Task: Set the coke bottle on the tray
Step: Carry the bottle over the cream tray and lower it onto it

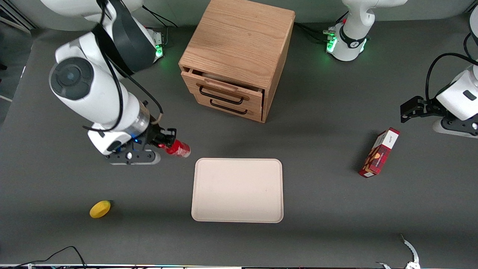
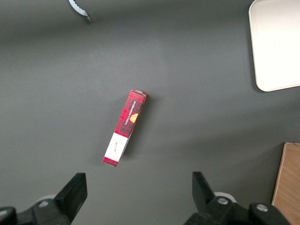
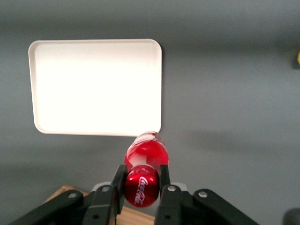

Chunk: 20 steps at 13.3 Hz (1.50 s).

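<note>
The coke bottle [image 1: 178, 148] is held above the table in the gripper [image 1: 164, 142], just off the tray's [image 1: 237, 164] corner that lies toward the working arm's end and nearest the wooden drawer cabinet [image 1: 239, 56]. In the front view its long axis is close to upright, the silvery base pointing down and the capped end buried between the fingers. In the right wrist view the bottle [image 3: 145, 161] is seen end-on from the red cap, which carries the white script logo, with the body running away from the camera toward the tray's rim [image 3: 159, 93]; the base end shows just at the edge of the tray's corner, though whether it is over the tray or beside it cannot be told.

The gripper [image 3: 142, 180] is clamped on the bottle near the cap, one dark finger [image 3: 119, 180] pressed against each side, leaving a gap only as wide as the bottle's neck end.

Relative to the tray, a yellow lemon [image 1: 100, 209] lies on the table toward the working arm's end and nearer the front camera than the bottle. A red snack box [image 1: 379, 152] lies toward the parked arm's end, well apart from the tray.
</note>
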Each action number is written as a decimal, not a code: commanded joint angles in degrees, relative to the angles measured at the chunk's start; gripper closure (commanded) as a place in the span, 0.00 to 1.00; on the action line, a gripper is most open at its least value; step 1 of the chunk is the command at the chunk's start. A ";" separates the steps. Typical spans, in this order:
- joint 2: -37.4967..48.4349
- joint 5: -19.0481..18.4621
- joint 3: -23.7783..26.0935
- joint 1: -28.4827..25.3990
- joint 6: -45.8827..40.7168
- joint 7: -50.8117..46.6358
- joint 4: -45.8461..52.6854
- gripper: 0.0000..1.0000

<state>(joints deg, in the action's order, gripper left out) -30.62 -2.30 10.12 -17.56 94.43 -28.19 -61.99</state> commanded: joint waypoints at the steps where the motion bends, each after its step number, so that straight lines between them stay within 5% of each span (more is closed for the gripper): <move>1: -6.19 -0.95 -2.02 -3.26 3.11 -1.60 6.78 1.00; 5: -10.50 -0.95 -6.24 -6.87 11.63 -0.90 6.79 1.00; 20: -20.70 -1.04 -8.36 -6.26 27.38 5.96 6.35 1.00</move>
<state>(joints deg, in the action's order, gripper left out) -49.73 -2.74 2.53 -23.22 120.86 -23.40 -58.20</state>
